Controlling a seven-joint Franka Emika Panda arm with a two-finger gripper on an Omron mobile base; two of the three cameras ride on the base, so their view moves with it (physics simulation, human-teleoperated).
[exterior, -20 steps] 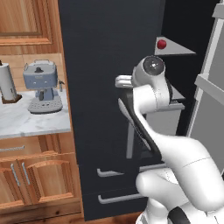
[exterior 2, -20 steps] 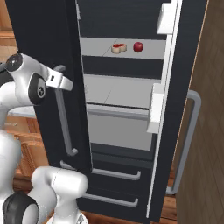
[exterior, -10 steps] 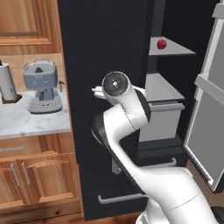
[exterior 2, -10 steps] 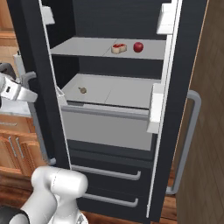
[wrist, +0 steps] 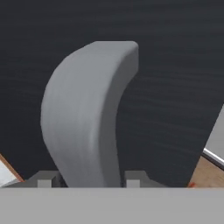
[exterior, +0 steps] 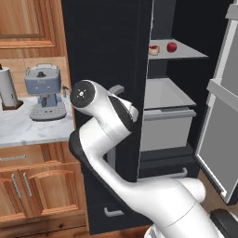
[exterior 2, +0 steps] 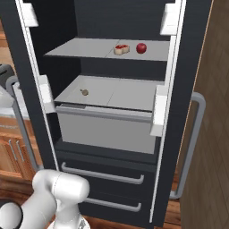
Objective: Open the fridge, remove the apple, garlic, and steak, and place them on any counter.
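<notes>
In the left base view the fridge [exterior: 107,69] fills the middle of the frame with its left door swung wide, and the white arm bends up from the lower right to that door's outer face. The steak [exterior: 154,49] and the apple [exterior: 172,46] lie near each other on the upper shelf at upper right, above a grey drawer [exterior: 167,128]. At the left edge a bench [exterior: 18,132] carries a coffee machine [exterior: 44,93] and a paper towel roll [exterior: 8,88]. In the right base view both doors stand open; steak [exterior 2: 121,49] and apple [exterior 2: 141,48] sit in the upper middle of the frame, and the garlic [exterior 2: 84,92] lies alone on the lower shelf, left of centre. The hand view shows the hand [wrist: 89,180] at the bottom middle, its two fingertips either side of the grey door handle [wrist: 87,118], closed around it, with the black door behind.
</notes>
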